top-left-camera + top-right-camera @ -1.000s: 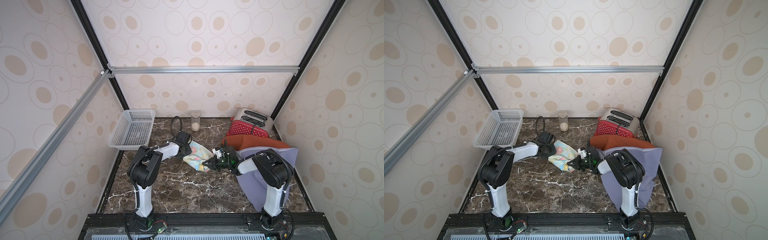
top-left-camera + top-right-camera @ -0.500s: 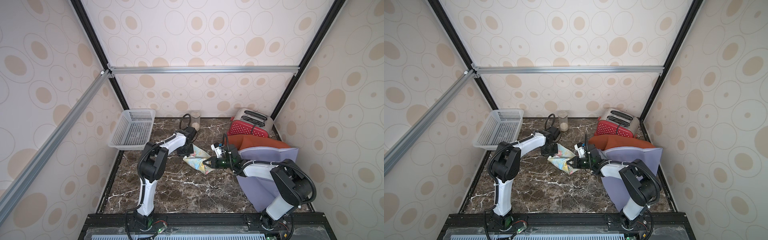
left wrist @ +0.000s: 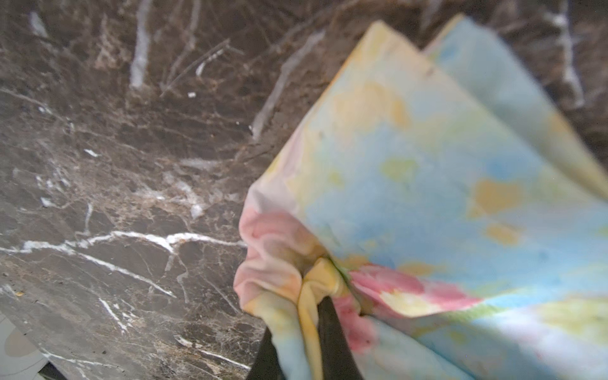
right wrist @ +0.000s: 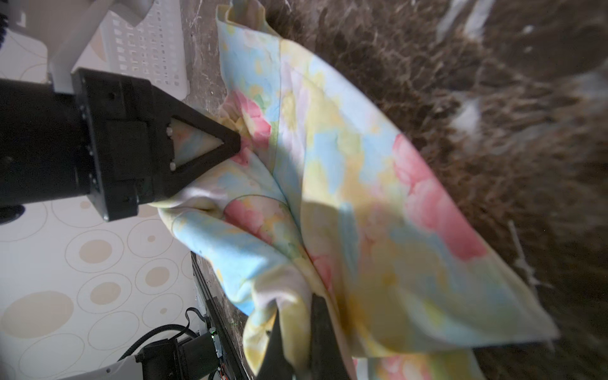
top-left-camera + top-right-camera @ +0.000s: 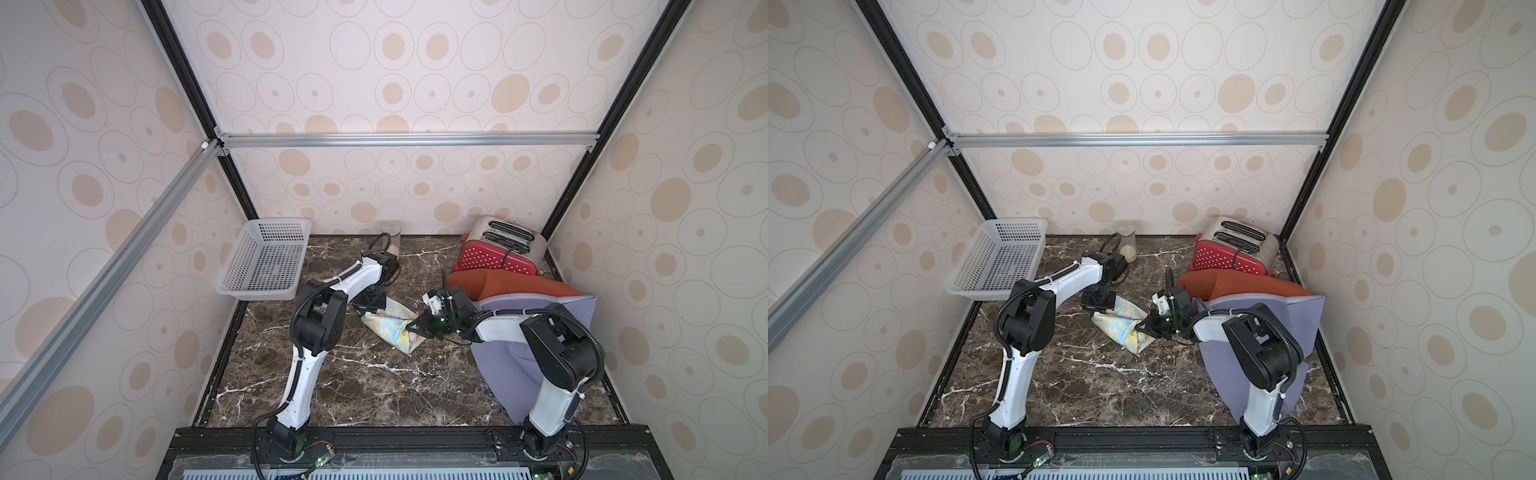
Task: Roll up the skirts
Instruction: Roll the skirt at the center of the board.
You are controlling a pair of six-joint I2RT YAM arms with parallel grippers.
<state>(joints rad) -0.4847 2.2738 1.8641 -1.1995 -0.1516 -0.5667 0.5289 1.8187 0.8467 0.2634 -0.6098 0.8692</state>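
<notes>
Jaws, left and right, tight on opposite sides of floral skirt.

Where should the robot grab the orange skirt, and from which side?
Probably pinch the orange skirt at its rounded end that pokes toward the middle of the table, coming from the open marble side. The red toaster stands right behind it and the purple skirt overlaps its near edge, so that end looks freest.
</notes>
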